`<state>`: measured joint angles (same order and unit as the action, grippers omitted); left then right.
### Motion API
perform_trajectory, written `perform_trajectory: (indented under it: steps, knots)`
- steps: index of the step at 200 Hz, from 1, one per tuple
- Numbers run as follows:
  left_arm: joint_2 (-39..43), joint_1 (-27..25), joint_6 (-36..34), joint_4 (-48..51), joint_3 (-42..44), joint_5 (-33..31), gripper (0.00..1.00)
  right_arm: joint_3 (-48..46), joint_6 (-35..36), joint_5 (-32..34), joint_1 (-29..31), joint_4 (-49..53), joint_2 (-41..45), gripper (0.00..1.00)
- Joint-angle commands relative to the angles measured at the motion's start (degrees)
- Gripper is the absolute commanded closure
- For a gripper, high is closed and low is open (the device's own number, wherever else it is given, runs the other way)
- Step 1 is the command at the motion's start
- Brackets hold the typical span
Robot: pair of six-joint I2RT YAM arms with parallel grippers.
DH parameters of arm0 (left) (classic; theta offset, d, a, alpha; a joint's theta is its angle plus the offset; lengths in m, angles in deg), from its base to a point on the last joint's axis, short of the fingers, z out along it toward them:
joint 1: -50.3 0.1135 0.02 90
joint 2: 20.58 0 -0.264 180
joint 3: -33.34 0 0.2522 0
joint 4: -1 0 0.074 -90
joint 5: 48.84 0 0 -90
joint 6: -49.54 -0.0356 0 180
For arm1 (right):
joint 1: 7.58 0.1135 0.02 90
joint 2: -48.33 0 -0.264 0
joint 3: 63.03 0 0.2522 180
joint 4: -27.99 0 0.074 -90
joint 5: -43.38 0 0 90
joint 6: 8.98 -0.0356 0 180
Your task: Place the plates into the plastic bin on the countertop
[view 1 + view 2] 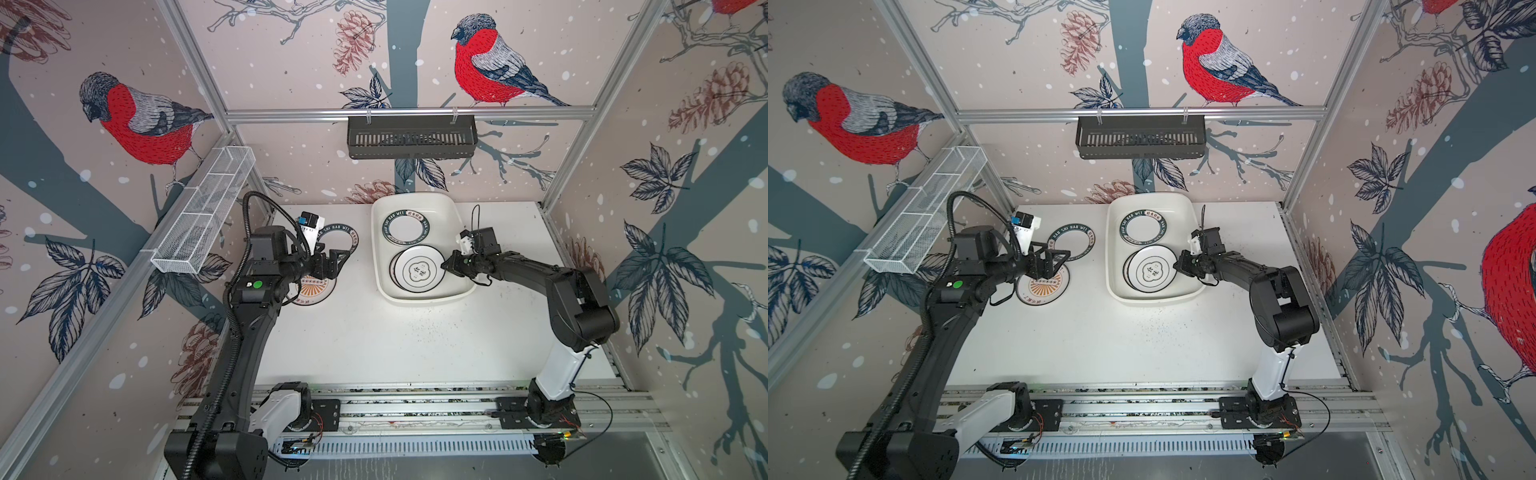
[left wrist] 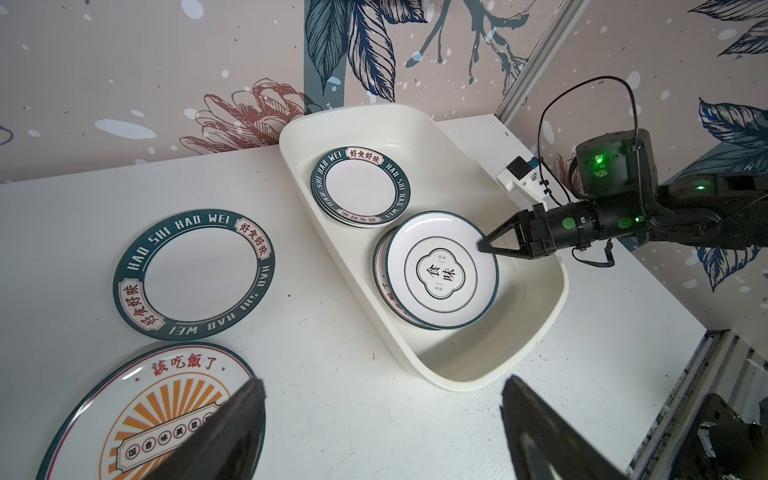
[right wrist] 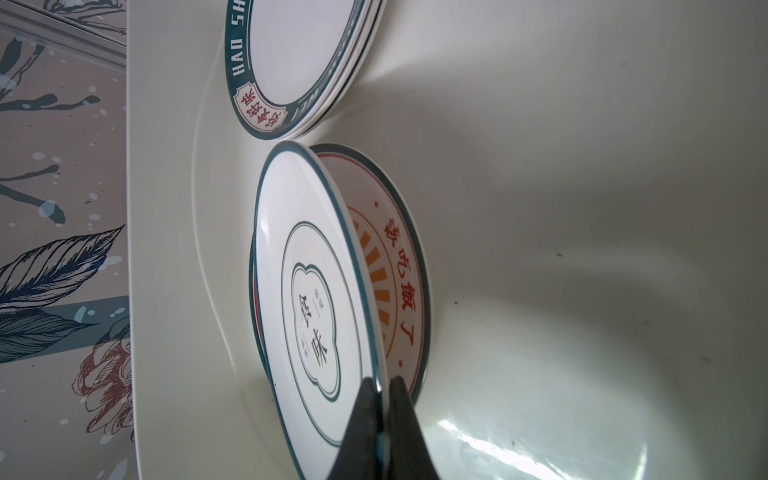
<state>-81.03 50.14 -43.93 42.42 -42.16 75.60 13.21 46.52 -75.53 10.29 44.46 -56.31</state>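
Glossy plastic bin (image 2: 478, 349), matt countertop (image 2: 332, 374)

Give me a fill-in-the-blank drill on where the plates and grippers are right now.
1. The right gripper is ____ on the cloud-emblem plate's rim.
2. Inside the plastic bin, that plate tilts over a sunburst plate with ____ rays.
3. Outside it, the countertop holds exactly ____ plates.
4. The left gripper is ____.
Missing words: shut; orange; two; open.

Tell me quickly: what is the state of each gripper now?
Left gripper: open, holding nothing.
Right gripper: closed on the rim of the cloud-emblem plate.
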Motion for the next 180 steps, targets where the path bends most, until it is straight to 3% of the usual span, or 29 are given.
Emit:
perform_trajectory:
  steps: [1,180]
  knots:
    - [0.07,0.09,-0.58,-2.08,-0.19,0.54,0.11,0.53,0.56,-0.45,-0.01,0.00,-0.37,0.91]
    - [0.17,0.15,-0.41,-2.33,-0.58,1.29,0.12,1.59,0.39,1.52,0.59,2.29,-1.97,0.85]
